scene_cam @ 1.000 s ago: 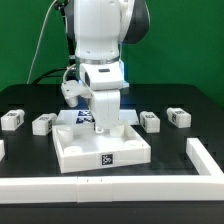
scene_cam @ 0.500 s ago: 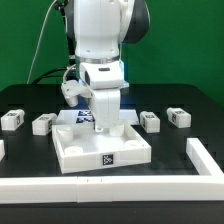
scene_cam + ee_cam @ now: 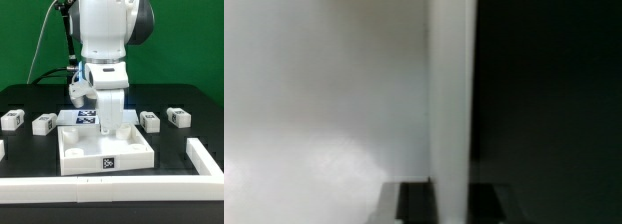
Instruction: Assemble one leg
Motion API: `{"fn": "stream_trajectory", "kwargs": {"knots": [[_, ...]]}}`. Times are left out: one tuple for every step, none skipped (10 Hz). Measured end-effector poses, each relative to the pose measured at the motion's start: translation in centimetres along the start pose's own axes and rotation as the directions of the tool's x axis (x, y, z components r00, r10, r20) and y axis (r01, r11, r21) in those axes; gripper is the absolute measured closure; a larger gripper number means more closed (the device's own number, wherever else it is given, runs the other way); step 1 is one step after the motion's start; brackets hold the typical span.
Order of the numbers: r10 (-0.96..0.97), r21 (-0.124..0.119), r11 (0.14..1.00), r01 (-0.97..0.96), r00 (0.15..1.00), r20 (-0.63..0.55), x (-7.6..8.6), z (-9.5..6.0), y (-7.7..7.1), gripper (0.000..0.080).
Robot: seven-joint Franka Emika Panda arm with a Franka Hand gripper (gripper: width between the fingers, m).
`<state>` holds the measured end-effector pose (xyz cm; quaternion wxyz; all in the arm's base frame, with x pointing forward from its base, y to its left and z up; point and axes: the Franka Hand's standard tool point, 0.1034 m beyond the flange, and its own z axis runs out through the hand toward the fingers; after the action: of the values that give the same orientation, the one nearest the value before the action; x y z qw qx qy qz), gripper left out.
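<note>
Four small white legs lie on the black table, two at the exterior view's left (image 3: 12, 119) (image 3: 43, 124) and two at its right (image 3: 150, 121) (image 3: 178, 116), all apart from my gripper. My gripper (image 3: 110, 128) reaches down onto the large white tray piece (image 3: 108, 158), at its right rear wall. In the wrist view the thin white wall (image 3: 452, 90) runs between my two dark fingers (image 3: 415, 202), and my gripper (image 3: 452, 202) is shut on it. The fingertips are hidden in the exterior view.
The marker board (image 3: 82, 115) lies behind the tray piece, partly hidden by the arm. A low white rail (image 3: 100, 186) runs along the table's front and turns back at the right (image 3: 205, 155). A cable hangs at the back left.
The arm has moved a little toward the exterior view's right, and the tray piece has shifted right with it. The four legs have not moved.
</note>
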<state>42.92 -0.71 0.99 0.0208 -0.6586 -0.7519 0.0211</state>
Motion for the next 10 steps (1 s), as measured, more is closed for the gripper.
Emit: {"fn": "stream_trajectory", "kwargs": {"knots": [[0.031,-0.01,0.999,-0.031,1.0,-0.002,0.6,-0.1,0.9,0.0736],[0.063,-0.017,0.998,-0.063,0.998,-0.004,1.3,-0.1,1.6,0.0736],[0.075,-0.024,0.997,-0.076,0.997,-0.007,2.3,-0.1,2.3,0.0736],[0.081,-0.032,0.996,-0.081,0.997,-0.009,2.9,-0.2,3.2,0.0736],[0.093,-0.041,0.995,-0.094,0.996,-0.011,3.4,-0.3,4.1,0.0736],[0.099,-0.05,0.994,-0.099,0.995,-0.014,4.1,-0.3,5.0,0.0736],[0.108,-0.057,0.992,-0.109,0.994,-0.017,4.8,-0.4,5.9,0.0736],[0.12,-0.055,0.991,-0.121,0.993,-0.017,5.7,-0.4,6.5,0.0736],[0.133,-0.047,0.99,-0.133,0.991,-0.015,6.8,-0.5,7.1,0.0736],[0.138,-0.046,0.989,-0.139,0.99,-0.015,7.4,-0.6,7.5,0.0736]]}}
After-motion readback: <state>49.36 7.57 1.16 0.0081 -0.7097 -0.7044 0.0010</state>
